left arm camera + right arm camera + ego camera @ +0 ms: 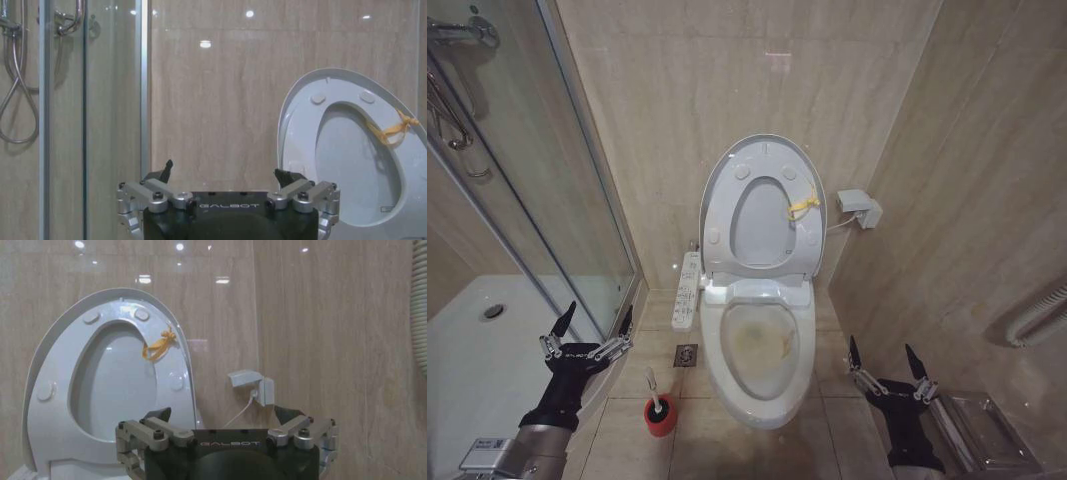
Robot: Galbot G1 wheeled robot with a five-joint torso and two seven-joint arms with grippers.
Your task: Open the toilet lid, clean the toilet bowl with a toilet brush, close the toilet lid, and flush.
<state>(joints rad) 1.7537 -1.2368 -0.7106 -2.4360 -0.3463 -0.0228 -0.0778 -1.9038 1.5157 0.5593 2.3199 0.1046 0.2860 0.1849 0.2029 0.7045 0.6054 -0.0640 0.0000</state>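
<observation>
The toilet lid point(762, 205) stands raised against the beige tiled wall point(677, 90), with the seat ring point(799, 230) lifted up flat against it, so the oval hole shows the lid's underside. A yellow band point(804, 207) is tied around the ring's right-hand side; in the right wrist view the same band point(159, 346) hangs near the top of the ring. The toilet bowl point(757, 345) lies open below, its basin marked with yellowish-brown stains. A white control panel point(687, 290) runs along the bowl's left side, and a white socket box point(859, 207) sits on the wall to the right of the lid, with a cable leading from it.

The toilet brush point(653, 390) stands in its red holder cup point(661, 417) on the floor just left of the bowl's front, handle tilted slightly; its bristle head is hidden inside the cup. A floor drain point(686, 354) lies between the cup and the white control panel.

The left gripper point(587, 330) hovers beside the glass shower door point(547, 180), above and left of the brush, its fingers spread wide and holding nothing. The right gripper point(885, 365) hangs low to the right of the bowl, near what may be a metal bin point(982, 430), fingers likewise apart and empty.
</observation>
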